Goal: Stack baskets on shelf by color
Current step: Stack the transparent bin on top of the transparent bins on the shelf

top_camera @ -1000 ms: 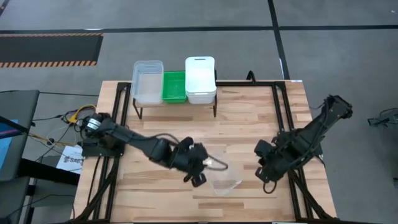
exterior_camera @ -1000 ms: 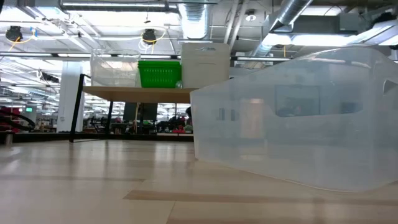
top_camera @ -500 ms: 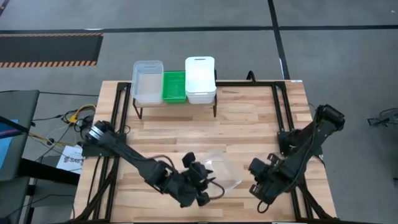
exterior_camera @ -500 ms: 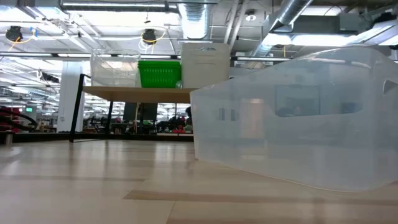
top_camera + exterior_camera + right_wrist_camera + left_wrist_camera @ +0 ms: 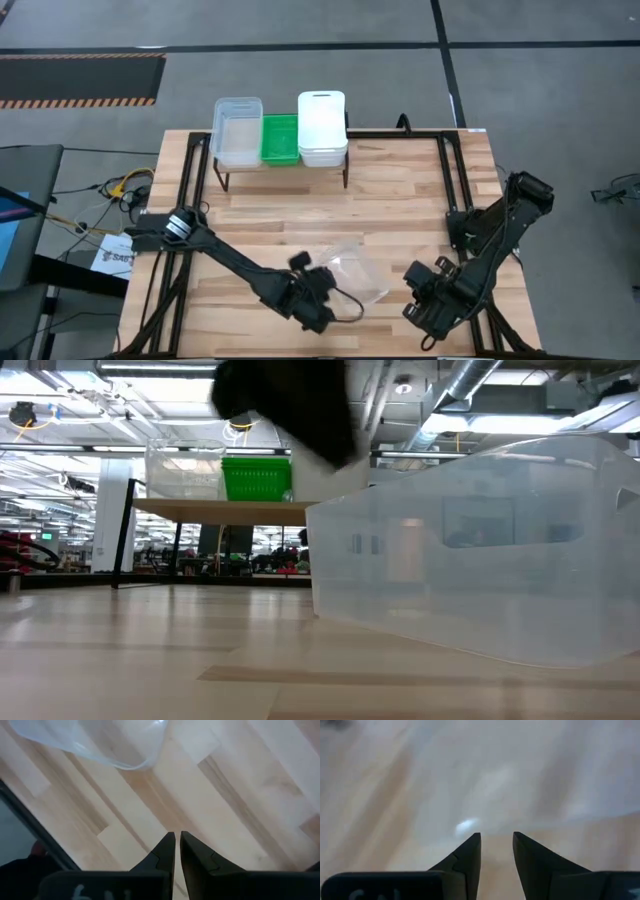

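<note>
One clear basket (image 5: 355, 270) rests on its base on the tabletop near the near edge; it looms large in the low view (image 5: 480, 560). On the shelf (image 5: 230, 512) at the far edge stand a clear basket (image 5: 238, 130), a green basket (image 5: 280, 140) and white baskets (image 5: 322, 128). My left gripper (image 5: 322, 305) hovers just near-left of the loose clear basket with its fingers a little open (image 5: 496, 837); the basket's wall (image 5: 520, 780) lies ahead of the fingertips. My right gripper (image 5: 425, 310) is slightly open over bare wood to the basket's right, and a corner of the basket (image 5: 100, 740) shows in its wrist view.
The tabletop (image 5: 400, 200) between the shelf and the loose basket is bare planks. Black frame rails run along the table's left (image 5: 180, 200) and right (image 5: 450, 190) sides. A dark, blurred arm part (image 5: 285, 410) hangs at the top of the low view.
My left gripper has drawn back from beside the clear basket toward the table's near edge, and its arm has swung lower and longer across the table. My right gripper has also moved toward the near edge. The clear basket has stayed where it was.
</note>
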Controlling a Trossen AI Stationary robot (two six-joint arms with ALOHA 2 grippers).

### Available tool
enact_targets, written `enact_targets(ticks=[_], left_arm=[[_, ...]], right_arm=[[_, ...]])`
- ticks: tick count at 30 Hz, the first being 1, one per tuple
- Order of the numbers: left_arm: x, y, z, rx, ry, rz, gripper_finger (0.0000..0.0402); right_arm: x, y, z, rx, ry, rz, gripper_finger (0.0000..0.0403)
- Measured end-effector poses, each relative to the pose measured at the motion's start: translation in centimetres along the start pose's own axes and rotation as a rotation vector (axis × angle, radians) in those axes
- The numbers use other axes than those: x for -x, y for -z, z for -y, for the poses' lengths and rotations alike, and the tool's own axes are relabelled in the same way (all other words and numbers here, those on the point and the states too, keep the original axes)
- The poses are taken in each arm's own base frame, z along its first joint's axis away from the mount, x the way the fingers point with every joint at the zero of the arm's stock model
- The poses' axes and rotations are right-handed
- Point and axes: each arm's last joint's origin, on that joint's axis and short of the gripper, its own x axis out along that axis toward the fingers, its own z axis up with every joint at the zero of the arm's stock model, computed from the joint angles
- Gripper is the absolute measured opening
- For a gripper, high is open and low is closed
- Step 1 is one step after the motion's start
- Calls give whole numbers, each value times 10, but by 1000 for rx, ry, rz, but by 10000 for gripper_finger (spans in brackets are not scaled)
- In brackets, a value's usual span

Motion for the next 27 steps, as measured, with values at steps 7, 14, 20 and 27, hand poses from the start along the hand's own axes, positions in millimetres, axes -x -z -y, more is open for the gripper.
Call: enact_targets(ticks=[7, 14, 20, 27], left_arm=[[2, 14, -38, -37, -334, -148, 103], [44, 4, -56, 180, -387, 2, 103], [77, -18, -24, 457, -101, 415, 103], [18, -35, 0, 342, -31, 455, 103]], right_arm=[[0, 0, -5, -11, -50, 0, 52], [0, -1, -6, -12, -62, 31, 52], [0, -5, -9, 3, -90, 104, 52], [-1, -7, -9, 12, -84, 107, 52]])
